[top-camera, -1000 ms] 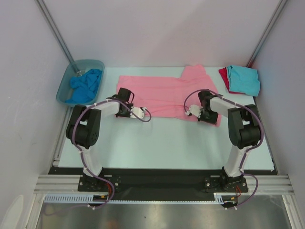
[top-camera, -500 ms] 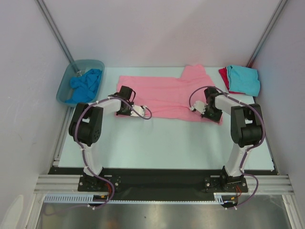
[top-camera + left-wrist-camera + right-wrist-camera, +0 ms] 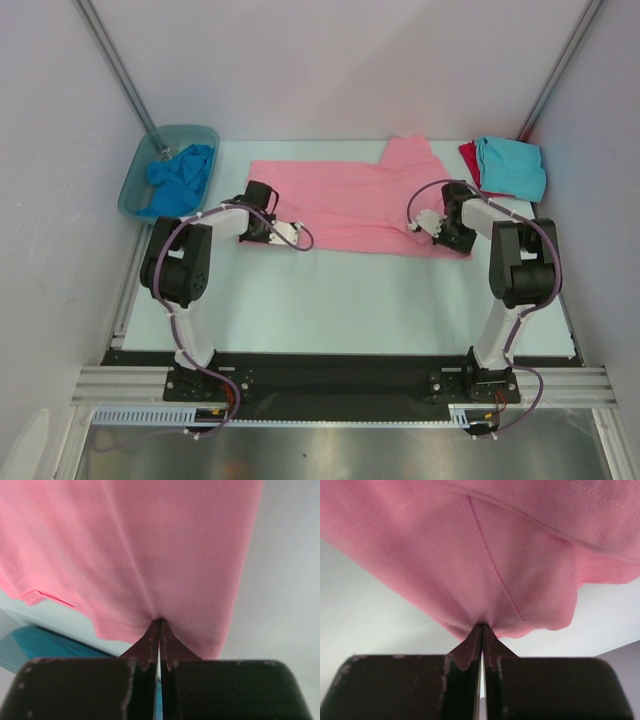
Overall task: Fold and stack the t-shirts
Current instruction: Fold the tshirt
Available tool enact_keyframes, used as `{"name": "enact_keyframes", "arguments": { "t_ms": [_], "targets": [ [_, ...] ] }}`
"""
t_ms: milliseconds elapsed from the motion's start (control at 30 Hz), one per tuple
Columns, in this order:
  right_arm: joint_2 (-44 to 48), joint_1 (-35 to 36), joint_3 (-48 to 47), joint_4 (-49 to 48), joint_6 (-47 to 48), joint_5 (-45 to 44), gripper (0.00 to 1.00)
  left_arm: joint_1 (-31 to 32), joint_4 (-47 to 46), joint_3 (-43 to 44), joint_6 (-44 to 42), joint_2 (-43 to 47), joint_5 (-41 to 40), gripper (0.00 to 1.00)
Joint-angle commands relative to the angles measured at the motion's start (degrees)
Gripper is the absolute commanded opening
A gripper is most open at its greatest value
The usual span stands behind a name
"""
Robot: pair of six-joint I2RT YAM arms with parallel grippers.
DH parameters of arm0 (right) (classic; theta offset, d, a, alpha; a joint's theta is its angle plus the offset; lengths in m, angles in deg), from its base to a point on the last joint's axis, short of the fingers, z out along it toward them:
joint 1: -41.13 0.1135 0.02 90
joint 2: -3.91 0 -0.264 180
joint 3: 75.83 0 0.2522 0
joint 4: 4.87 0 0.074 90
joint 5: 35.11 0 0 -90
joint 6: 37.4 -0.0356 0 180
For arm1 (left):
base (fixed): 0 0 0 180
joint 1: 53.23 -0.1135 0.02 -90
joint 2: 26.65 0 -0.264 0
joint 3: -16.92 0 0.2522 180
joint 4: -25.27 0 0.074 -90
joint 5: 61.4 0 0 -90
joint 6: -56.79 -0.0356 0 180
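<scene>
The large light pink t-shirt (image 3: 345,200) lies spread across the back middle of the table. My left gripper (image 3: 250,228) is shut on its left hem; in the left wrist view the fingertips (image 3: 160,622) pinch the pink cloth (image 3: 130,545), which rises taut from them. My right gripper (image 3: 460,235) is shut on the shirt's near right corner, and in the right wrist view the gripper (image 3: 482,626) pinches the bunched pink cloth (image 3: 470,550). A turquoise t-shirt (image 3: 512,166) sits folded on a red one (image 3: 467,157) at the back right. A brighter blue t-shirt (image 3: 182,175) lies crumpled in the tub.
The translucent grey-blue tub (image 3: 135,188) stands at the back left corner, its edge (image 3: 20,650) showing in the left wrist view. Pale walls close in on three sides, with slanted metal struts at both back corners. The arm bases are at the near edge.
My right gripper has moved right and slightly back, taking the pink shirt's near right corner with it. My left gripper has shifted slightly left and back, still holding the hem.
</scene>
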Motion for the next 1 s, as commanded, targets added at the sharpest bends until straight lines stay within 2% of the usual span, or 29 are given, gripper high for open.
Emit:
{"name": "enact_keyframes", "arguments": {
  "t_ms": [0, 700, 967],
  "targets": [
    [0.3, -2.3, 1.1, 0.7, 2.7, -2.6, 0.04, -3.0, 8.1, -4.1, -0.7, 0.0, -1.8, 0.0],
    [2.9, -5.8, 2.8, 2.0, 7.2, -3.4, 0.04, -3.8, 9.4, -6.6, -1.9, 0.8, -4.9, 0.0],
    [4.3, -5.6, 3.6, 2.2, 7.1, -3.6, 0.06, -4.6, 9.4, -3.8, -0.9, 0.5, -5.1, 0.0]
  ]
}}
